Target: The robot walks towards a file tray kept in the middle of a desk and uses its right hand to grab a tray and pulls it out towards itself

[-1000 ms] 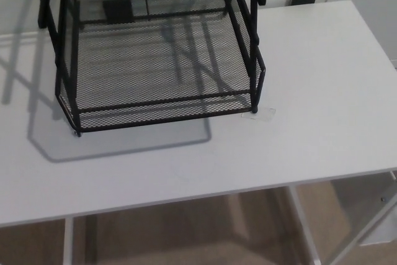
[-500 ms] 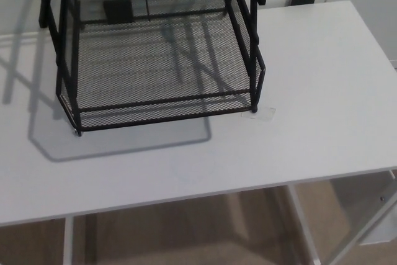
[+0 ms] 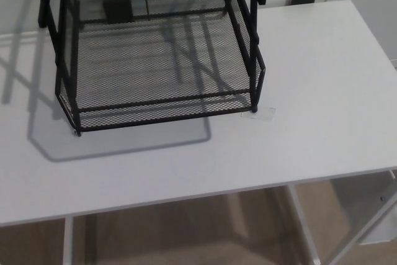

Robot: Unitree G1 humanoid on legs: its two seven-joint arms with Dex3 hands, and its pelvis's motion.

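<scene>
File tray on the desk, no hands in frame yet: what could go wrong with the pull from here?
1. The file tray is a light wire-mesh rack, so the whole rack may slide along the white desk rather than one tray coming out.
2. Its top is cut off by the frame, so upper tiers cannot be checked.
3. Thin front rails could make the grasp slip.

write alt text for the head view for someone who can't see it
A black wire-mesh file tray stands on a white desk, its lowest tray facing the camera and casting a shadow to the left. A small clear tape strip lies by its front right foot; no robot hand shows.
</scene>
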